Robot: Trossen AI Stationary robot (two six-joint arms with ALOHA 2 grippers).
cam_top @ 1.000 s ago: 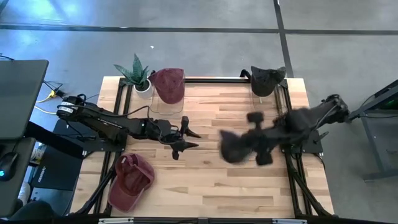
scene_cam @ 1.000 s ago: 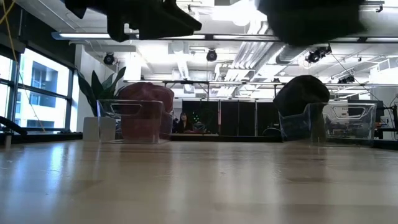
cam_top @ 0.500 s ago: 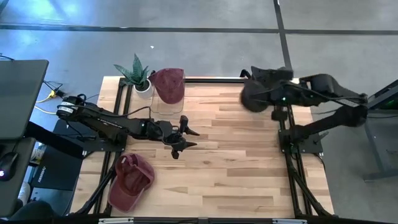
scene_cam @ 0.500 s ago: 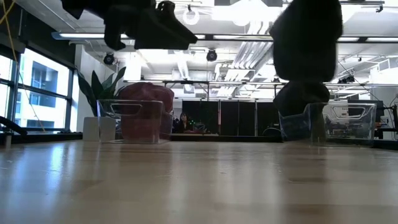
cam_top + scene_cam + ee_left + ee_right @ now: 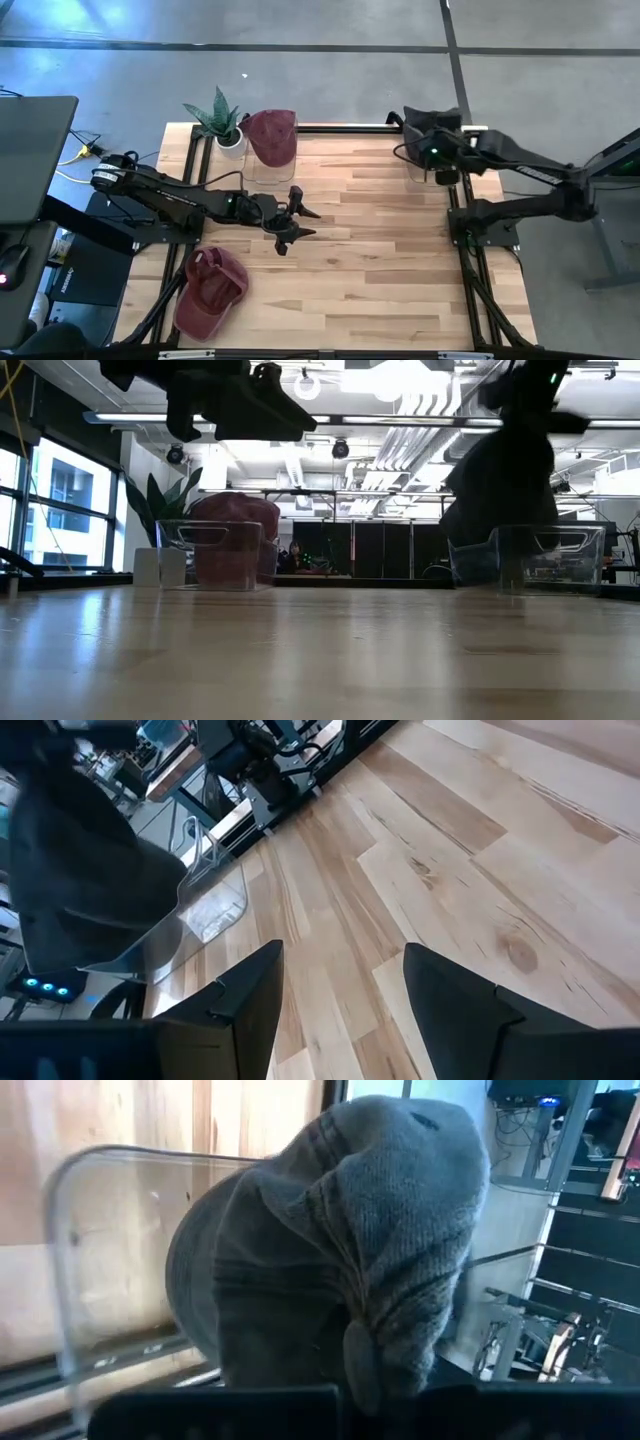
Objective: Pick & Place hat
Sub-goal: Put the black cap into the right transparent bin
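Hat point(image 5: 340, 1270) fabric, dark grey and bunched, is seen clamped between the fingers of the right gripper point(image 5: 437, 152) at the table's far right corner, directly above the clear bin point(image 5: 90, 1280) that stands there; in the low view the dark hat point(image 5: 500, 485) is shown hanging over that bin point(image 5: 530, 555), its lower part at the level of the rim. Whether it rests on the other dark cloth in the bin cannot be told. The left gripper point(image 5: 297, 222) is held above the middle-left of the wooden table point(image 5: 370, 260), its jaws partly open with nothing between them. A maroon hat point(image 5: 272, 135) is seen in a second clear bin at the far left, beside a potted plant point(image 5: 222, 120), and another maroon cap point(image 5: 210, 290) lies at the near left edge.
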